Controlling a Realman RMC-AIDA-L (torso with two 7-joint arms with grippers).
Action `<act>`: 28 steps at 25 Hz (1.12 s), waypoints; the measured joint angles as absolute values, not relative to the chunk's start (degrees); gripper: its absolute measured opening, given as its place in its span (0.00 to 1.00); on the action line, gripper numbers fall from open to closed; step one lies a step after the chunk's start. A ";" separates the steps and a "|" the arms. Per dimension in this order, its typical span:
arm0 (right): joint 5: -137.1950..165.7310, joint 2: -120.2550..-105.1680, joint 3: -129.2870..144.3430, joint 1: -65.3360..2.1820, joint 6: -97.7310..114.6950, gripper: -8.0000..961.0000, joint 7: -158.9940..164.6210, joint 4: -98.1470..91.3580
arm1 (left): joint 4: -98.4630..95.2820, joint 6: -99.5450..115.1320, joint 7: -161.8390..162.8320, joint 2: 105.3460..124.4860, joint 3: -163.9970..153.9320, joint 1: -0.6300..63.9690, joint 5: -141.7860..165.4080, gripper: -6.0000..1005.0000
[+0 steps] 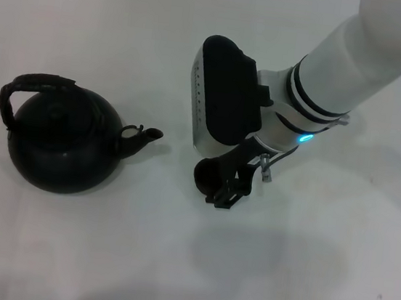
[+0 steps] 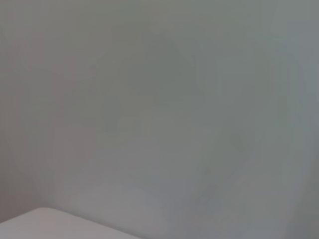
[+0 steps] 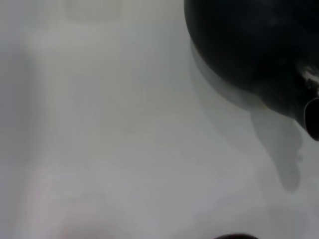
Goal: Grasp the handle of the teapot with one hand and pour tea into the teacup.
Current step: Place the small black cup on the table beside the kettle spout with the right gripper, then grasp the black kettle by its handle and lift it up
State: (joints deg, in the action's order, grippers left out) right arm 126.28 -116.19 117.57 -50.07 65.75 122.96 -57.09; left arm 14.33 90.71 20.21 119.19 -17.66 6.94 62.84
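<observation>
The black teapot (image 1: 62, 140) stands on the white table at the left, its arched handle (image 1: 33, 82) up and its spout (image 1: 143, 137) pointing right. The small dark teacup (image 1: 204, 176) sits a short way right of the spout, low on the table. My right gripper (image 1: 230, 190) is at the cup's right side and looks shut on its rim, hiding part of it. The right wrist view shows the teapot's body (image 3: 244, 40), its spout tip (image 3: 311, 114) and a sliver of the cup (image 3: 234, 236). The left gripper is out of view.
The white table (image 1: 100, 255) stretches all around with nothing else on it. My right arm's white forearm (image 1: 358, 59) comes in from the upper right. The left wrist view shows only a blank pale surface (image 2: 159, 119).
</observation>
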 joint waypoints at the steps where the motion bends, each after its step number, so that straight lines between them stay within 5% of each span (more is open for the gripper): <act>1: 126.08 -116.19 117.24 -50.07 66.49 0.86 122.96 -57.27 | 14.33 90.88 20.22 119.18 -17.66 6.94 62.84 0.75; 15: 125.85 -116.19 116.67 -48.91 67.11 0.86 122.96 -60.44 | 13.91 90.97 20.21 119.18 -17.66 6.78 62.84 0.75; 28: 126.46 -115.59 105.81 -40.46 67.25 0.86 121.95 -68.21 | 13.80 90.97 20.10 119.18 -17.66 6.77 62.84 0.75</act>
